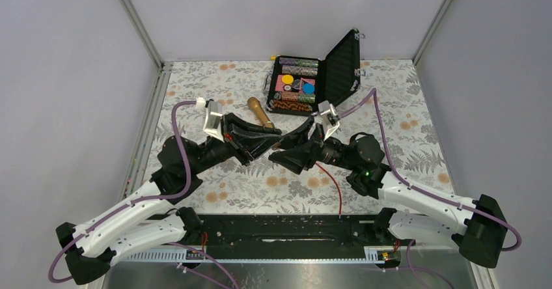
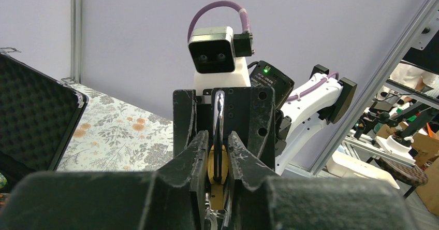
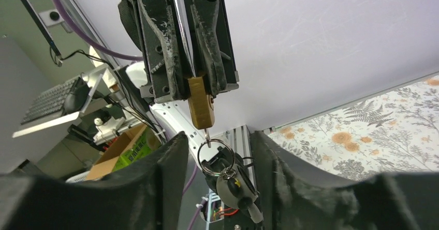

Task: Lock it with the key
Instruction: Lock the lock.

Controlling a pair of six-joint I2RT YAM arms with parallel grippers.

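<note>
Black case, lid open: holds rows of poker chips. Left gripper clamped on brass padlock; right gripper jaws apart, flanking hanging keys.

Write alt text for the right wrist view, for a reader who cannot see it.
The left gripper reaches down from above, shut on a brass padlock, and a key ring with keys hangs from the padlock's underside. The right gripper, open, has a finger on each side of the keys; a floral table cover shows at right.
</note>
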